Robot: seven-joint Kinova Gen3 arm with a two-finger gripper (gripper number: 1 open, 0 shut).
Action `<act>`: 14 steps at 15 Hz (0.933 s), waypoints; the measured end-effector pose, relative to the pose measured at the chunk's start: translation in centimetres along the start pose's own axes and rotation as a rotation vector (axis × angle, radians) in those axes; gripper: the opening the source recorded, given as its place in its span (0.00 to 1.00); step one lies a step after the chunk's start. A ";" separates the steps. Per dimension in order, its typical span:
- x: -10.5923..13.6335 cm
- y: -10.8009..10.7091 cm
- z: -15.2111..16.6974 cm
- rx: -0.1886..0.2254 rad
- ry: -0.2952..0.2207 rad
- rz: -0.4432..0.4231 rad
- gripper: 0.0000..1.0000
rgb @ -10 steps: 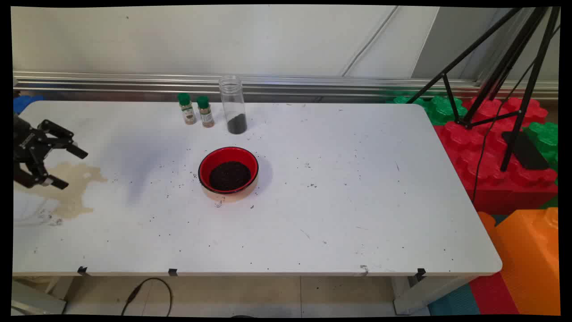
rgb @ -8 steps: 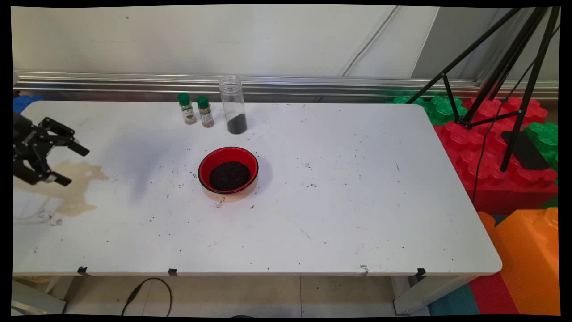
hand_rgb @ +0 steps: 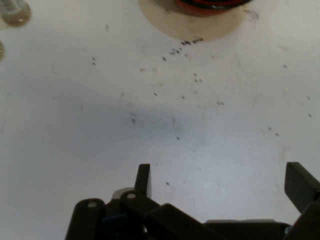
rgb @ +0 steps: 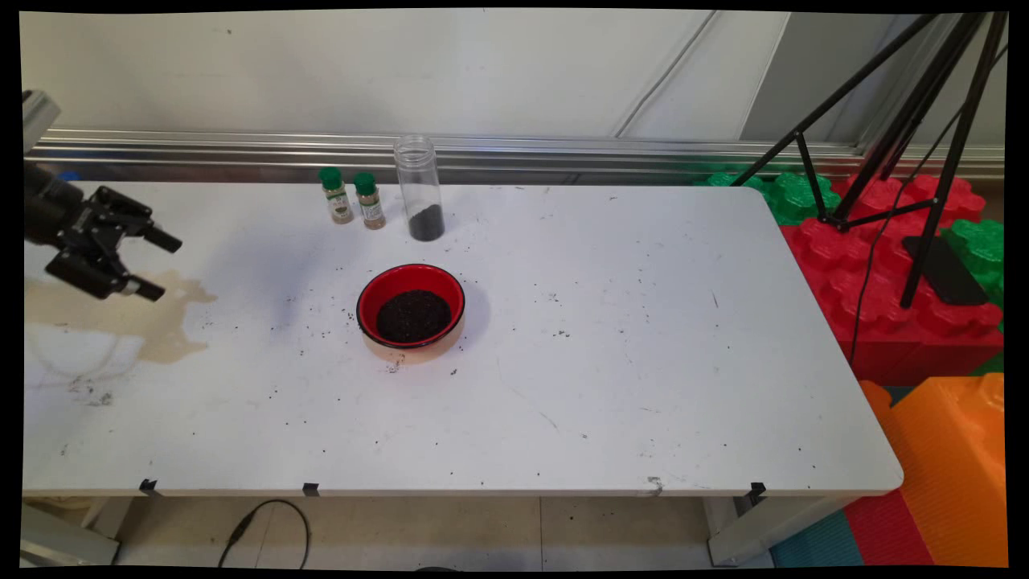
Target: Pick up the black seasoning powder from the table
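Observation:
My black gripper (rgb: 161, 265) hangs open and empty above the table's left end, over its own tan shadow (rgb: 153, 322). Its fingertips (rgb: 170, 243) point right, towards a red bowl (rgb: 411, 305) of dark grains well off at mid-table. In the hand view the gripper (hand_rgb: 222, 180) shows two spread fingers (hand_rgb: 143, 179) with only bare speckled tabletop between them. The bowl's rim (hand_rgb: 210, 5) and its tan shadow show at that view's top edge. A tall clear jar (rgb: 419, 189) with dark grains at its bottom and two small green-capped spice bottles (rgb: 354, 197) stand at the table's back.
Dark grains lie scattered on the white table (rgb: 643, 362) around the bowl. A black tripod (rgb: 900, 145) stands over big red and green blocks (rgb: 892, 265) past the table's right end, with an orange block (rgb: 957, 466) nearer. A metal rail (rgb: 563, 149) runs along the wall.
The gripper has risen and shifted right and towards the back of the table, still open. Its tan shadow has moved right with it. Bowl, jar and bottles have not moved.

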 end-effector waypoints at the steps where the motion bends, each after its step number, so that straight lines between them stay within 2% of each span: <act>1: 0.2 -0.2 0.1 0.008 0.003 -0.006 1.00; 7: 1.9 -1.8 1.2 0.068 0.023 -0.042 1.00; 14: 4.8 -4.7 3.6 0.140 0.049 -0.068 1.00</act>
